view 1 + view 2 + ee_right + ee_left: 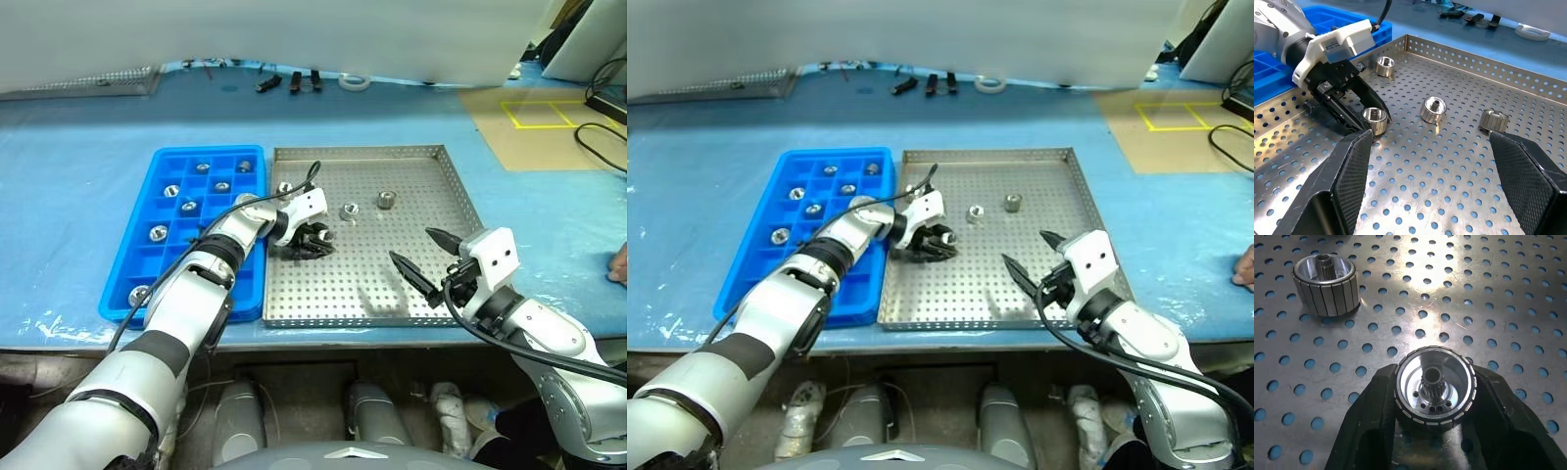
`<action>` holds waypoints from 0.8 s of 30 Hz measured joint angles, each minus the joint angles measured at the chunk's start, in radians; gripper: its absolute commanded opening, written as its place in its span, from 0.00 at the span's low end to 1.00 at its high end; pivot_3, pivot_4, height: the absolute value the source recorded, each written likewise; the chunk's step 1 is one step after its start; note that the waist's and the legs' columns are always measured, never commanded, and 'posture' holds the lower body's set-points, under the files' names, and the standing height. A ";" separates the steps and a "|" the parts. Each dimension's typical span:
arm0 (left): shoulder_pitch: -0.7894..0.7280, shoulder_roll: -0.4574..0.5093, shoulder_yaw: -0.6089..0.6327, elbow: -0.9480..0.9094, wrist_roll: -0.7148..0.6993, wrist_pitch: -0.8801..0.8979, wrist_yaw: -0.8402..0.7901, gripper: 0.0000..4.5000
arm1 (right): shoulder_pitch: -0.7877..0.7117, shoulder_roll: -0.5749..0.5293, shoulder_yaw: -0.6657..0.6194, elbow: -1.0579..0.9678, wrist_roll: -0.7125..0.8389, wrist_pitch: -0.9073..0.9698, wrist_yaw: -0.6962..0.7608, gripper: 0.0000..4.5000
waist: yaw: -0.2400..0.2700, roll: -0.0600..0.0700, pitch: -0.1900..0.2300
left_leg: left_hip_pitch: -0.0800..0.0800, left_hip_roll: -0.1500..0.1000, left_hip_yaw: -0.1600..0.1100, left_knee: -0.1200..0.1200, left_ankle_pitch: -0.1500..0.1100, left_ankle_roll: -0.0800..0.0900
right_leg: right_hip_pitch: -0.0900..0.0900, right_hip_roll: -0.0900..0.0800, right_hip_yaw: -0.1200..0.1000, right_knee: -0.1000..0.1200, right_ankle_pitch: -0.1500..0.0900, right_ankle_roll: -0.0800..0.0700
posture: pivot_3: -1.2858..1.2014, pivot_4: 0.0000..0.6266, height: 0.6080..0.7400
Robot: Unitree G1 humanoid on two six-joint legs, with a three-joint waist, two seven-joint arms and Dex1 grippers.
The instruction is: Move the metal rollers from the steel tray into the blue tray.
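- Left eye view: steel tray (411, 284) sits on the blue table (69, 196), touching the blue tray (137, 264) on its left side.
- Blue tray holds several metal rollers (188, 207), one per compartment, mostly in the far half, one more in the near-left corner.
- Left gripper (315, 238) is low over the steel tray near its left edge, fingers on either side of a roller.
- Three loose rollers lie on the steel tray's far part: one by the far-left corner, two near the middle.
- Right gripper (421, 257) hovers over the tray's near-right part, fingers spread wide, holding nothing.
- Left wrist view: gripped roller (1435, 389) stands upright on the perforated floor, both black fingers against its sides; a second roller (1326, 278) stands apart.
- Right wrist view: spread right fingers (1347, 166) frame the left gripper pinching its roller (1374, 119); three rollers lie beyond.
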 measured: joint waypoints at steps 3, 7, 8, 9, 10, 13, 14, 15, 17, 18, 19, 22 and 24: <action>0.012 0.020 0.045 -0.058 -0.041 0.010 -0.026 0.40 | -0.040 -0.001 0.018 0.009 0.009 0.002 0.020 0.90 | 0.001 0.000 0.000 | 0.000 0.000 0.000 -0.001 0.000 0.000 | 0.000 0.000 0.000 0.000 0.000 0.000 | 0.40 0.24 1.00; 0.093 0.122 0.098 -0.332 -0.113 0.077 -0.084 0.40 | -0.152 -0.007 0.067 0.071 0.025 0.008 0.077 0.90 | -0.001 -0.001 0.000 | 0.001 0.001 0.001 -0.002 0.000 -0.001 | -0.001 0.000 0.000 0.000 0.000 -0.001 | 0.44 0.24 1.00; 0.118 0.145 0.110 -0.396 -0.127 0.102 -0.089 0.40 | -0.178 -0.007 0.079 0.088 0.026 0.007 0.089 0.90 | 0.001 0.000 0.000 | 0.002 0.001 0.001 -0.003 0.000 -0.001 | -0.001 0.000 0.000 0.000 0.000 -0.001 | 0.46 0.24 1.00; 0.168 0.183 0.128 -0.501 -0.149 0.145 -0.088 0.40 | -0.222 -0.008 0.102 0.121 0.026 0.005 0.111 0.90 | 0.001 0.000 0.000 | 0.002 0.001 0.001 -0.003 0.001 -0.001 | -0.001 0.000 0.000 0.001 0.000 -0.001 | 0.47 0.24 1.00; 0.208 0.209 0.141 -0.580 -0.164 0.183 -0.084 0.40 | -0.253 -0.009 0.117 0.150 0.025 0.002 0.129 0.90 | 0.005 0.000 0.000 | 0.001 0.002 0.001 -0.004 0.001 -0.001 | -0.001 0.000 0.000 0.001 -0.001 -0.002 | 0.48 0.24 1.00; 0.323 0.267 0.178 -0.785 -0.193 0.301 -0.027 0.40 | -0.339 -0.008 0.169 0.248 0.017 -0.020 0.192 0.90 | 0.033 0.000 0.000 | 0.000 0.002 0.001 -0.004 0.001 -0.001 | -0.002 0.000 -0.002 0.001 -0.001 -0.002 | 0.52 0.24 1.00; 0.355 0.282 0.190 -0.834 -0.196 0.332 -0.001 0.40 | -0.370 -0.004 0.186 0.279 0.015 -0.029 0.213 0.90 | 0.041 0.000 0.001 | -0.001 0.002 0.001 -0.004 0.001 -0.002 | -0.002 0.000 -0.003 0.001 -0.001 -0.003 | 0.52 0.24 1.00; 0.385 0.294 0.205 -0.877 -0.201 0.359 0.025 0.40 | -0.401 0.001 0.204 0.305 0.012 -0.038 0.232 0.90 | 0.048 0.000 0.001 | -0.001 0.002 0.001 -0.004 0.001 -0.002 | -0.003 0.000 -0.003 0.001 -0.001 -0.003 | 0.54 0.24 1.00; 0.448 0.322 0.236 -0.963 -0.215 0.405 0.081 0.40 | -0.458 0.015 0.236 0.362 0.005 -0.063 0.274 0.90 | 0.065 0.001 0.001 | -0.002 0.002 0.000 -0.004 0.001 -0.002 | -0.004 0.000 -0.004 0.001 -0.001 -0.003 | 0.57 0.24 1.00; 0.485 0.334 0.261 -1.007 -0.223 0.423 0.115 0.40 | -0.486 0.023 0.253 0.396 0.000 -0.078 0.295 0.90 | 0.072 0.001 0.001 | -0.002 0.003 0.000 -0.004 0.001 -0.003 | -0.004 0.000 -0.004 0.001 -0.001 -0.003 | 0.58 0.24 1.00; 0.514 0.343 0.282 -1.038 -0.231 0.437 0.143 0.40 | -0.502 0.028 0.263 0.424 -0.004 -0.091 0.314 0.90 | 0.082 0.001 0.001 | -0.003 0.003 0.000 -0.004 0.001 -0.003 | -0.004 0.000 -0.004 0.001 -0.001 -0.003 | 0.58 0.24 1.00; 0.619 0.377 0.333 -1.121 -0.238 0.454 0.209 0.40 | -0.541 0.039 0.293 0.497 -0.018 -0.122 0.367 0.90 | 0.098 0.001 0.001 | -0.004 0.002 -0.001 -0.004 0.002 -0.003 | -0.005 0.000 -0.005 0.001 -0.001 -0.003 | 0.60 0.24 1.00; 0.664 0.377 0.349 -1.138 -0.245 0.465 0.255 0.40 | -0.553 0.043 0.302 0.530 -0.023 -0.139 0.394 0.90 | 0.118 0.001 0.001 | -0.006 0.002 -0.002 -0.004 0.003 -0.005 | -0.006 0.000 -0.006 0.001 -0.001 -0.003 | 0.61 0.24 1.00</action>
